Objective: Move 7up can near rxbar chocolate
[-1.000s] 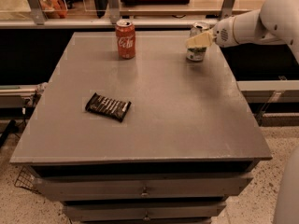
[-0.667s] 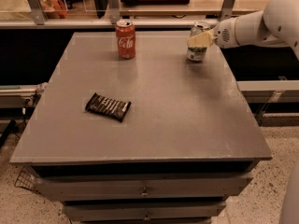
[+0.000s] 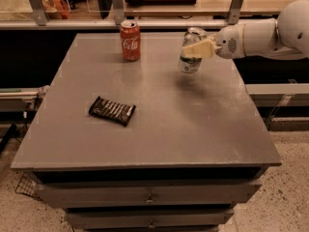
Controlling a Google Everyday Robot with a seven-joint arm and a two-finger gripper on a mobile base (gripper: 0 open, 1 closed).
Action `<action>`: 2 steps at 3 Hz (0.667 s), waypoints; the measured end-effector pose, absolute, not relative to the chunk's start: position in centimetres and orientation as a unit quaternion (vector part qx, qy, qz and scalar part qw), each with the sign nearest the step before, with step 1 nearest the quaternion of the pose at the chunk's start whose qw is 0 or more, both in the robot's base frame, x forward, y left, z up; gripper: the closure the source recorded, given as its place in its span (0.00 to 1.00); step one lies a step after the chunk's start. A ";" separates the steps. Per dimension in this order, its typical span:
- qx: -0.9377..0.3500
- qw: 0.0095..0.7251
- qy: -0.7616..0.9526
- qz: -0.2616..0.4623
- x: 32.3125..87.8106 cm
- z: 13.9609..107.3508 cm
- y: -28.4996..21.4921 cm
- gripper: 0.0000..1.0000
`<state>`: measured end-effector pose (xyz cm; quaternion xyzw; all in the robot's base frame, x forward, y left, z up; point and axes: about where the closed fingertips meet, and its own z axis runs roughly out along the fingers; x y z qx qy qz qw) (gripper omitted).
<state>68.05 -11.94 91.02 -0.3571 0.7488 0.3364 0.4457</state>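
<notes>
While the gripper (image 3: 195, 49) grips the 7up can (image 3: 188, 64) between closed fingers at upper right, seemingly just clear of the table (image 3: 193, 129), carry it level toward the rxbar chocolate (image 3: 112, 111) at centre left (skirting the Coca-Cola can (image 3: 130, 41)) and set it beside, not atop.

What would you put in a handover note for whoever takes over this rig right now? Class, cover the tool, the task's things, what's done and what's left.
Tool: shut on the 7up can, over the far right part of the table; the can is tilted and seems just off the surface.
The rxbar chocolate lies flat at front left, with the Coca-Cola can standing at the far edge.
Done: grasp.
Left: carry the can to the bar, set it upright beside it, release.
</notes>
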 end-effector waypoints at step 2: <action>-0.371 0.441 0.741 0.344 66.3 90.2 -9.6 1.00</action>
